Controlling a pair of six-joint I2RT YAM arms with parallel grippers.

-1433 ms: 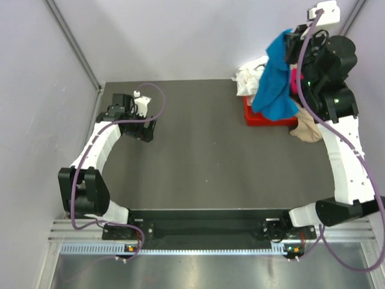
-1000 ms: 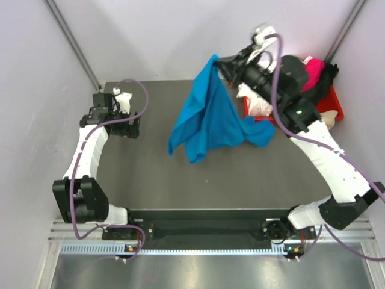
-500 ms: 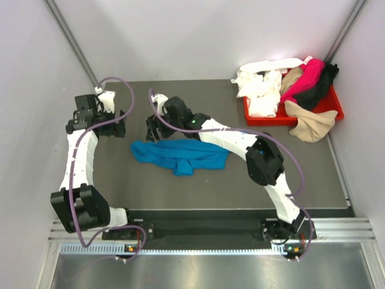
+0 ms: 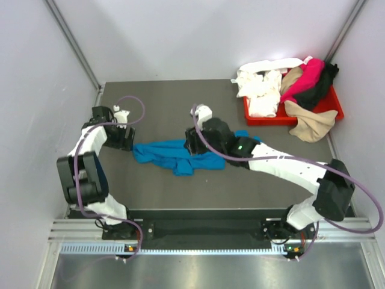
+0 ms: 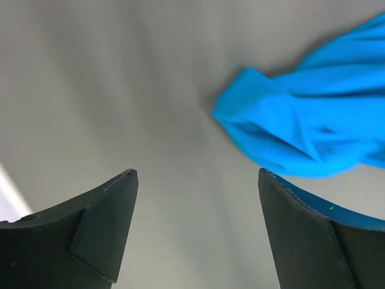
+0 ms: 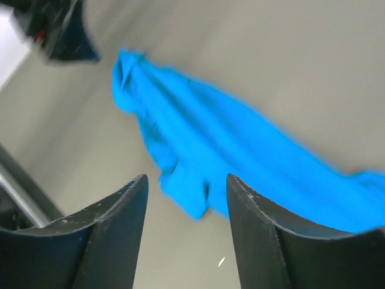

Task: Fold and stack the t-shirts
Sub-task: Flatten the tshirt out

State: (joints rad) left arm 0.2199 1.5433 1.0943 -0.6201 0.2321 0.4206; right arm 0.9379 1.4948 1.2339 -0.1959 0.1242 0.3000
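The bright blue t-shirt [image 4: 171, 153] lies crumpled in a long strip on the dark table [image 4: 240, 180], left of centre. My left gripper [image 4: 124, 139] hovers open just off its left end; in the left wrist view the gripper [image 5: 197, 174] is empty, with the blue cloth [image 5: 301, 132] ahead to the right. My right gripper [image 4: 191, 144] is open above the strip's middle; in the right wrist view the gripper [image 6: 186, 177] holds nothing and the shirt [image 6: 240, 156] lies below it. White [image 4: 258, 84], magenta [image 4: 307, 75], black [image 4: 323, 84] and tan [image 4: 310, 126] t-shirts are heaped at the back right.
A red tray [image 4: 271, 120] at the back right corner holds the heap of garments, some spilling over its rim. Grey walls close in the table on the left, back and right. The arm bases sit at the near edge.
The right arm swung the blue t-shirt from the tray to the table, let it go, and now hovers open over its middle. The left gripper moved down to the shirt's left end.
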